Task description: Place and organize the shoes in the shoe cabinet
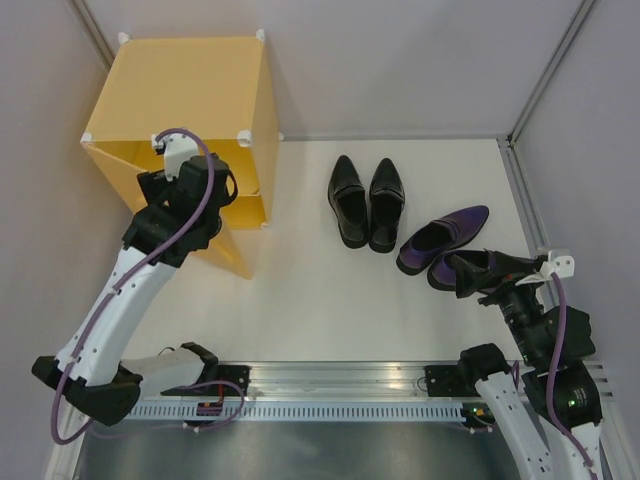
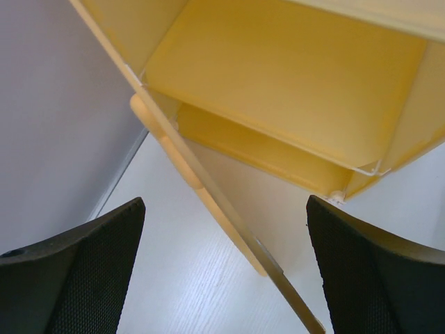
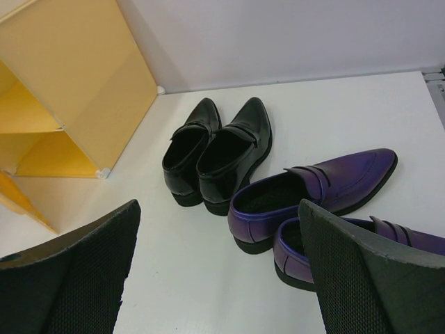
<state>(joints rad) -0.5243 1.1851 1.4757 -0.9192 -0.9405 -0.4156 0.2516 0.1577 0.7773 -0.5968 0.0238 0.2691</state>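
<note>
Four shoes [image 1: 348,200] sit on your table [image 1: 300,310], cabinet [image 1: 180,90] door [image 1: 232,255] open.
Your left gripper [image 2: 222,271] and right gripper [image 3: 219,271] both gape wide.

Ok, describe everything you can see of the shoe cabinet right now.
The cabinet is a yellow-orange, translucent-looking plastic cube with white corner connectors, standing upright at the far left. Its door is swung open, showing one shelf; both compartments look empty. The left tool hangs open with the door's edge between its fingers.
</note>
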